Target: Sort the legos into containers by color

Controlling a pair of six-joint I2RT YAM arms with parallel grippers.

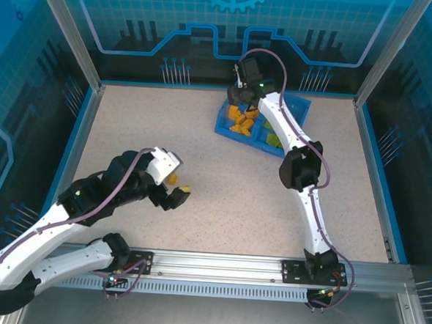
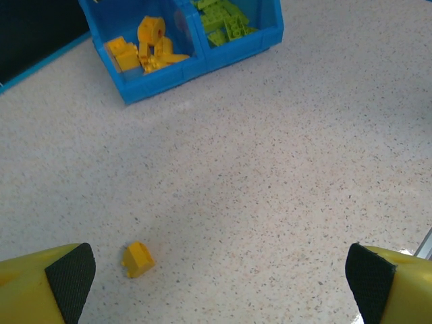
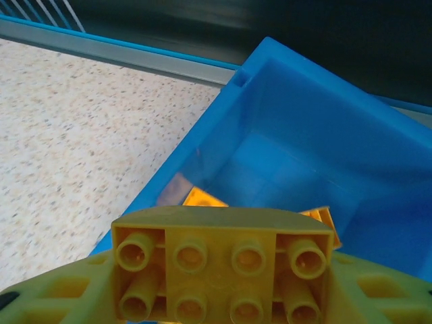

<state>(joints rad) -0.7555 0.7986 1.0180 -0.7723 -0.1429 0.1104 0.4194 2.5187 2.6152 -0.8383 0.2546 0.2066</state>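
Nearing its end, by the look of it, the sort is being completed: orange bricks [image 2: 145, 47] are lying in one half of the tray [image 2: 162, 77] and green bricks [image 2: 223, 20] in the other. A studded brick [image 3: 223, 263], orange, is being clamped by the right fingers [image 3: 54, 297] above the tray's orange half. A loose wedge [image 2: 138, 259] is lying on the desk [image 2: 270, 169], well apart from the tray, below the wide-apart left fingers [image 2: 67, 277].

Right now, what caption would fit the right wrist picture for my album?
Right claw holds an orange lego above the blue tray.
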